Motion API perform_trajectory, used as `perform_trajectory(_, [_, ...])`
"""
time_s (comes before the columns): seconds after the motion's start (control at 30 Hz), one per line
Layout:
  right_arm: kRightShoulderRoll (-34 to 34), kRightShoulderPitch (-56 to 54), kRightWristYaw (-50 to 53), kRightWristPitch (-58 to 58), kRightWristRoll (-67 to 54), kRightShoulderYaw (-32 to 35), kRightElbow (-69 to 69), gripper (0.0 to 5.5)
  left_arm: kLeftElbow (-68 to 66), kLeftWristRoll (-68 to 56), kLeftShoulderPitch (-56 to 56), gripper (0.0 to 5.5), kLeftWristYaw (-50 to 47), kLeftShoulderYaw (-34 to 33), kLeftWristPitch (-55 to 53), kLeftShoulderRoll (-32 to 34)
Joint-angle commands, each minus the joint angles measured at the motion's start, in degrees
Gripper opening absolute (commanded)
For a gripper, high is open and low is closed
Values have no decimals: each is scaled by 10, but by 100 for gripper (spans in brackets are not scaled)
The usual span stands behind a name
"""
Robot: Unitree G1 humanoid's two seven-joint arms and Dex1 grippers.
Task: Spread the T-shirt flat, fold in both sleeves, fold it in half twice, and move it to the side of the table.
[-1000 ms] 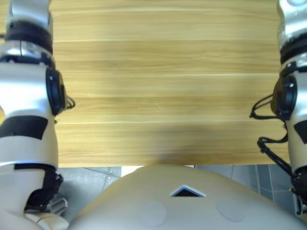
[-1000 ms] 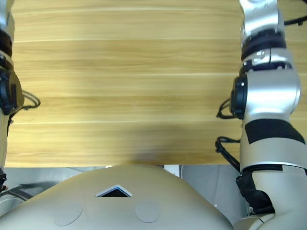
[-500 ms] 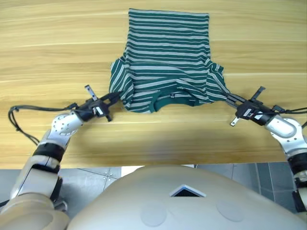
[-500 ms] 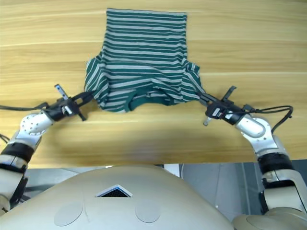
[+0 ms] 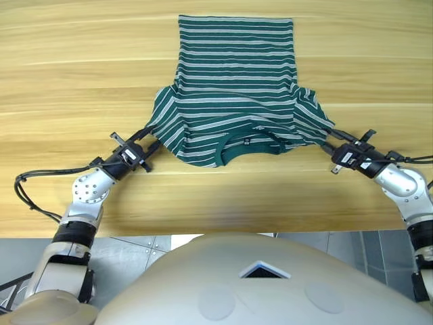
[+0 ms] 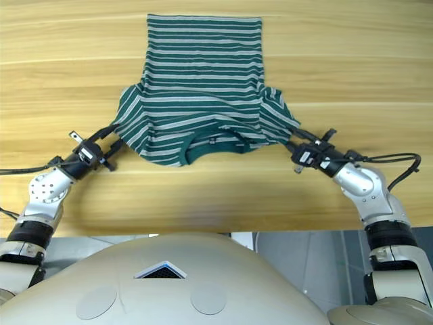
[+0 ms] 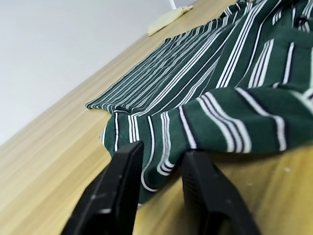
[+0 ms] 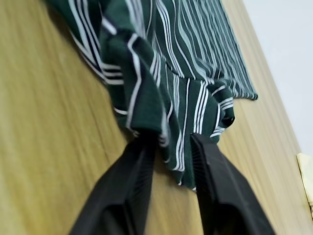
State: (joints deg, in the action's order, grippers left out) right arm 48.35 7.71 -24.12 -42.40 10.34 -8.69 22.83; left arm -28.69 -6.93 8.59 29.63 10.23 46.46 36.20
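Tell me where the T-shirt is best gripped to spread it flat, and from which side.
Grip the outer hem of each sleeve, coming in low over the table from that sleeve's own side. The T-shirt lies flat in the body, but both sleeves are drawn outward with a few creases left, so an outward pull should smooth them. The left pincer and right pincer are opening at those hems.

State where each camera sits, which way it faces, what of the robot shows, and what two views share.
Left eye view: on the head, looking forward and down at the T-shirt on the table; both arms, left gripper, right gripper.
Right eye view: beside it, same scene.
Left wrist view: low over the table, along its fingers opening at the T-shirt's edge.
Right wrist view: likewise, at the T-shirt's other side.
Shared: every view shows the T-shirt.
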Motion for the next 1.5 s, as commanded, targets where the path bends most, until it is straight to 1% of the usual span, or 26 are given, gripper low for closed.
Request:
perform_trajectory(0.03, [8,25,-19,-2,-21,19,-41,178,40,-51,38,194,32,-43,3,15])
perform_trajectory(0.1, [9,31,-26,-7,-49,37,-67,178,93,-87,38,194,35,-65,-7,5])
perform_trajectory(0.13, [7,33,-30,-13,-71,47,-77,178,122,-88,32,194,32,-65,-11,-3])
perform_trajectory(0.2, [-7,30,-31,-24,-119,67,-93,178,168,-55,13,194,22,-55,-27,-22])
perform_trajectory(0.33, [-30,17,-37,-25,-155,82,-101,178,224,83,-22,194,-6,-29,-62,-47])
perform_trajectory(0.37, [-36,13,-35,-24,-153,85,-101,178,224,150,-40,194,-20,-17,-72,-51])
perform_trajectory(0.43, [-44,4,-37,-22,-149,85,-101,178,205,280,-82,194,-55,13,-95,-57])
perform_trajectory(0.5, [-49,-1,-40,-22,-147,86,-100,178,181,366,-114,194,-80,42,-109,-62])
perform_trajectory(0.57, [-55,-9,-43,-21,-140,85,-99,178,148,448,-147,194,-100,86,-113,-64])
perform_trajectory(0.63, [-59,-17,-41,-22,-131,86,-95,178,123,499,-160,194,-101,128,-102,-57])
perform_trajectory(0.7, [-62,-24,-40,-21,-126,88,-96,178,106,518,-159,194,-106,149,-95,-44])
perform_trajectory(0.8, [-69,-39,-41,-15,-115,83,-96,178,91,521,-149,194,-110,164,-87,-25])
perform_trajectory(0.9, [-77,-76,-37,-4,-79,72,-70,178,107,491,-121,194,-99,165,-73,0])
perform_trajectory(1.07, [-64,-127,-28,15,41,31,-7,178,153,430,-56,194,-91,121,-56,91])
perform_trajectory(1.13, [-62,-142,-24,16,78,15,19,178,156,398,-51,194,-80,111,-40,115])
perform_trajectory(1.3, [-85,-181,-6,14,132,-23,57,178,121,332,-94,194,-46,114,1,120])
perform_trajectory(1.4, [-93,-182,6,8,151,-42,72,178,104,320,-110,194,-39,119,12,101])
perform_trajectory(1.5, [-91,-171,11,2,154,-51,57,178,103,311,-109,194,-31,127,19,87])
